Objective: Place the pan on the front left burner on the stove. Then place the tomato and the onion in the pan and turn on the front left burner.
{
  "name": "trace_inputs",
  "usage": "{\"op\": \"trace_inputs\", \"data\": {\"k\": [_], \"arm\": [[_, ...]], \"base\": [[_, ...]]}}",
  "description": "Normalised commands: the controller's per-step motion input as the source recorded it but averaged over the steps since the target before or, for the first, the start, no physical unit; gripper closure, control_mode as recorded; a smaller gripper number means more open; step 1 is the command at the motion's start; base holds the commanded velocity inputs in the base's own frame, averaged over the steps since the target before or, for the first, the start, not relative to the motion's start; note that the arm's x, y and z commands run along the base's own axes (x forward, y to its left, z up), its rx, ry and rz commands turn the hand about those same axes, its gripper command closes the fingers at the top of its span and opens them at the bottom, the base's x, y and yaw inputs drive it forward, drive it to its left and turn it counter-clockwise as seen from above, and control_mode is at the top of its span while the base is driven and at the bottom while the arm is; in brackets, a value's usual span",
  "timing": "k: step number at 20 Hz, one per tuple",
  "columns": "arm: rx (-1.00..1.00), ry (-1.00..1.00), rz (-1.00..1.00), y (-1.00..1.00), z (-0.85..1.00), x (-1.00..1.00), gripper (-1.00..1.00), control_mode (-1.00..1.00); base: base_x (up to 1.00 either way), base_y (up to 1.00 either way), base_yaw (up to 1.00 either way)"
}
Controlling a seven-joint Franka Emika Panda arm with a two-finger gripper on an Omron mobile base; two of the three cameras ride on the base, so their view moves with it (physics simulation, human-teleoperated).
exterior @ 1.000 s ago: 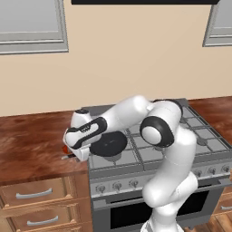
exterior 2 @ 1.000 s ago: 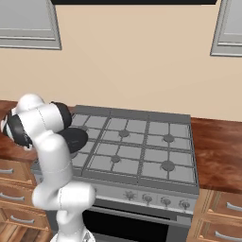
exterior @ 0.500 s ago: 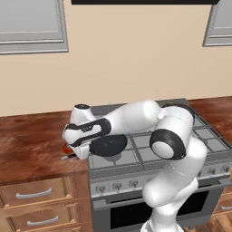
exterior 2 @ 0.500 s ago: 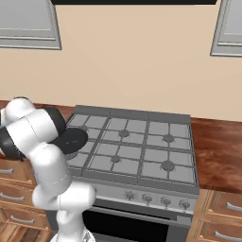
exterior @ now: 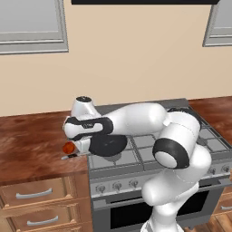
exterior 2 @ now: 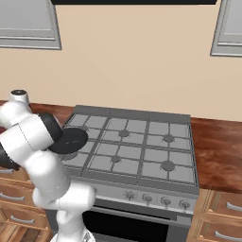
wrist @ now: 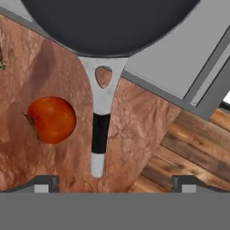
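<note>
Hand view: tool (wrist: 115,182) open (wide) above pan (wrist: 108,22) handle, tomato (wrist: 50,119) beside

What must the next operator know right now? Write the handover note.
Gripper: open, holding nothing, above the pan handle's end.
Pan: on the stove's front left burner, handle out over the counter.
Tomato: on the counter beside the handle.
Onion: not spotted.
Done: pan placed.
Left: tomato and onion into the pan, then turn on the burner.
</note>
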Motion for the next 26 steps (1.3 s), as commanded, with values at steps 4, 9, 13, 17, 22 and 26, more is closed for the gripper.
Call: {"op": "trace_inputs", "data": {"k": [4, 9, 13, 17, 22, 26], "arm": [[-0.03, 0.00, 0.19, 0.00, 0.00, 0.34, -1.00, -1.00], [-0.07, 0.00, 0.27, 0.00, 0.00, 0.37, -1.00, -1.00], [-0.13, -0.01, 0.29, 0.01, 0.01, 0.17, -1.00, -1.00], [-0.19, -0.04, 0.25, 0.10, 0.00, 0.02, -1.00, -1.00], [-0.17, -0.03, 0.13, 0.25, 0.00, 0.00, -1.00, -1.00], [-0.09, -0.02, 0.04, 0.09, 0.00, 0.00, -1.00, -1.00]], "base": [[0.00, 0.00, 0.00], [0.00, 0.00, 0.00], [0.00, 0.00, 0.00], [0.00, 0.00, 0.00], [0.00, 0.00, 0.00], [0.00, 0.00, 0.00]]}}
